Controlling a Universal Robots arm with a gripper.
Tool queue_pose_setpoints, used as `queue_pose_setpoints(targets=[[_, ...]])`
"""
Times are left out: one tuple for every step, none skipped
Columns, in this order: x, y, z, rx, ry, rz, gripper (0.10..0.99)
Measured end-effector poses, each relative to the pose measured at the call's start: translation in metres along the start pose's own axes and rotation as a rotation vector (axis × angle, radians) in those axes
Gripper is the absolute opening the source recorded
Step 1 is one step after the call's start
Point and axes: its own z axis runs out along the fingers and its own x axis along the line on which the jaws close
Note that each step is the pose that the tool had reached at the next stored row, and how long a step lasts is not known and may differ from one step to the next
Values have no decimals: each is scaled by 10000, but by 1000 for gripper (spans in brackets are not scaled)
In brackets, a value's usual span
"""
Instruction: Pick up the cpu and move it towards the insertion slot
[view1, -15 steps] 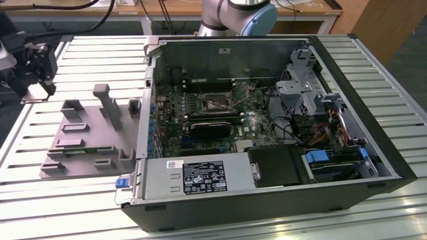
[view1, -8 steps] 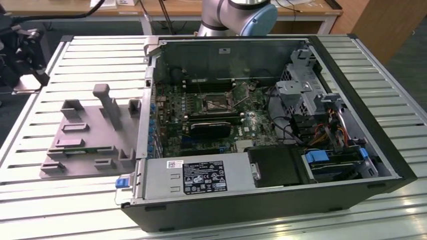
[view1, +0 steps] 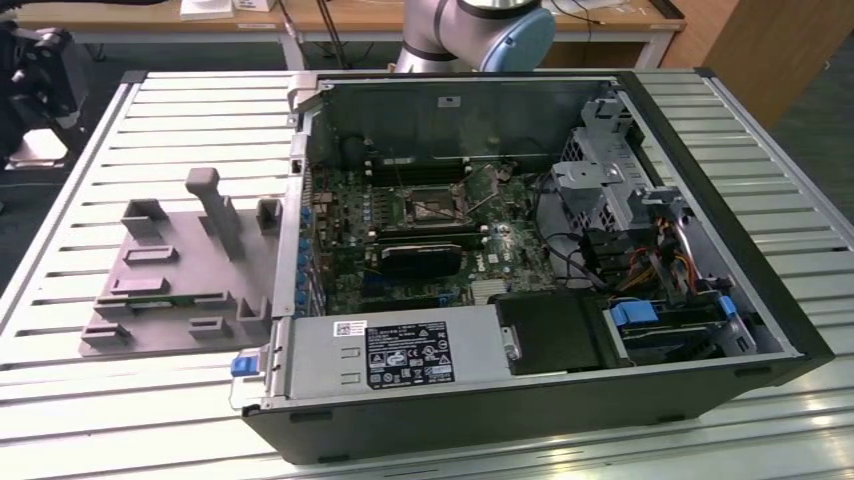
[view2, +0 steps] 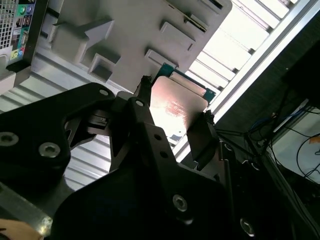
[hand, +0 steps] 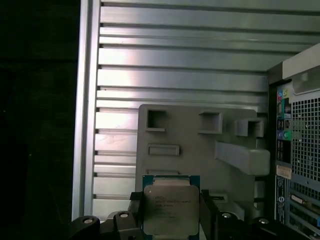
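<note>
The robot's black two-fingered end effector (view2: 174, 114) clamps a silver-topped, green-rimmed square cpu (hand: 170, 207) by its edges, clear above a grey moulded tray (hand: 200, 150) on the slatted metal tabletop (hand: 175, 65). The pick-up looks done. Reaching the metal-framed insertion slot (view1: 430, 205), well away inside the open computer case (view1: 561, 400), likely demands a level, steady carry.

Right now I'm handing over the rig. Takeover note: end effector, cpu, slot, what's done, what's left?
End effector: shut on the cpu, gripping two opposite edges.
cpu: in the grip, with the gray fixture behind it in both wrist views.
Insertion slot: on the board inside the open case, and it looks empty.
Done: the grasp.
Left: the cpu is not yet at the slot.
</note>
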Motion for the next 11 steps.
queue_pose_setpoints(targets=[[0,1,-27,0,-2,0,537],[-1,2,-54,0,-5,0,537],[-1,3,-79,0,-6,0,537],[-2,4,-103,0,-8,0,537],[-2,4,-118,2,-7,0,537],[-2,4,-117,0,-11,0,537],[-2,4,-118,0,-10,0,537],[-2,4,-118,0,-10,0,537],[-2,4,-118,0,-10,0,537],[-2,4,-118,0,-10,-1,537],[-5,5,-118,0,-10,0,537]])
